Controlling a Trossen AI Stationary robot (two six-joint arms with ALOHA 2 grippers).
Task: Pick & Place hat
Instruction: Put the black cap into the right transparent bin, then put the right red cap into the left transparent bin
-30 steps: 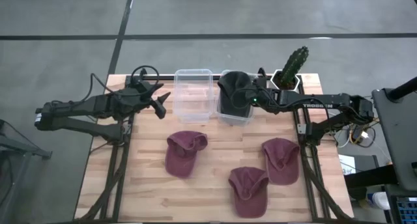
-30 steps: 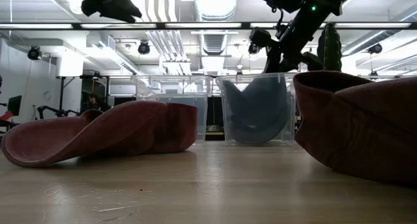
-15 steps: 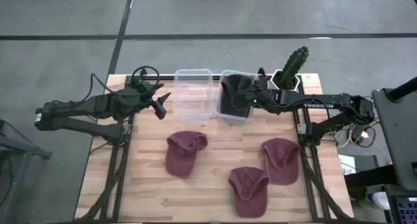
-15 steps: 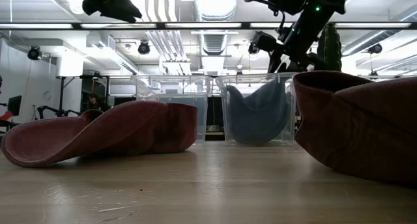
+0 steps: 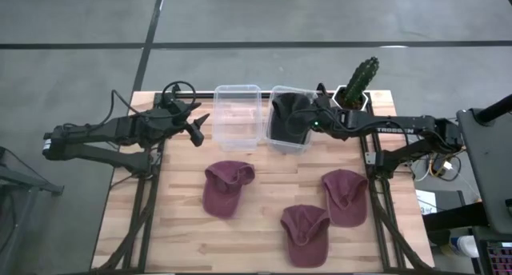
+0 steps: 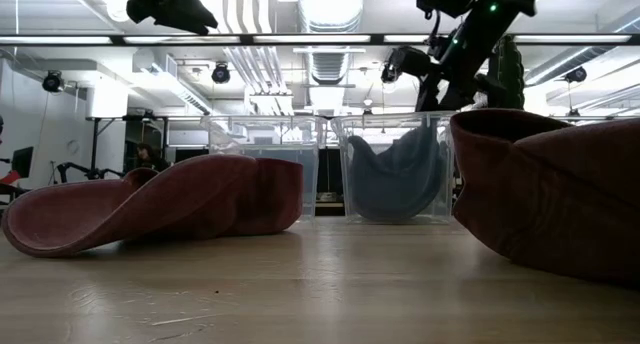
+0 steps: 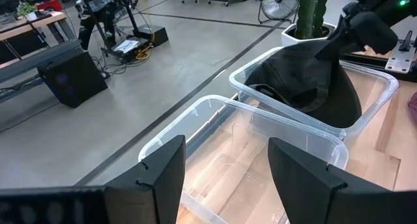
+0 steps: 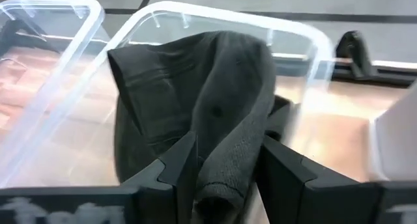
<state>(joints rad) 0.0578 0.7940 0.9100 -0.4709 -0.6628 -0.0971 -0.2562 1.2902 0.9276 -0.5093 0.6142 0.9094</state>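
So the right pincer (image 5: 310,121) is up over the right-hand clear bin (image 5: 278,144), and its fingers (image 8: 177,160) are pinched onto a fold of the dark hat (image 5: 288,119). The hat hangs down from the pincer into that bin, with most of the fabric slumped inside against the walls; in the low view you can see it sagging toward the bin's floor, and in the right wrist view a strip of the cloth runs straight between the two fingers. Behind and to the right of the pincer, at the table's back edge, sits a cactus (image 5: 362,77) in a white pot.

The left pincer (image 5: 197,125) hangs in the air just beside the other clear bin (image 5: 237,93), on the side away from the right arm. Its jaws stand about half open and hold nothing. That bin touches the one with the hat, side by side.

Three maroon caps are lying on the wooden table (image 5: 160,219), nearer the front than both pincers: one (image 5: 226,186) in front of the empty bin, one (image 5: 346,195) in front of the right arm, and one (image 5: 306,232) between those two and closest to the front edge. None of them touch either pincer.
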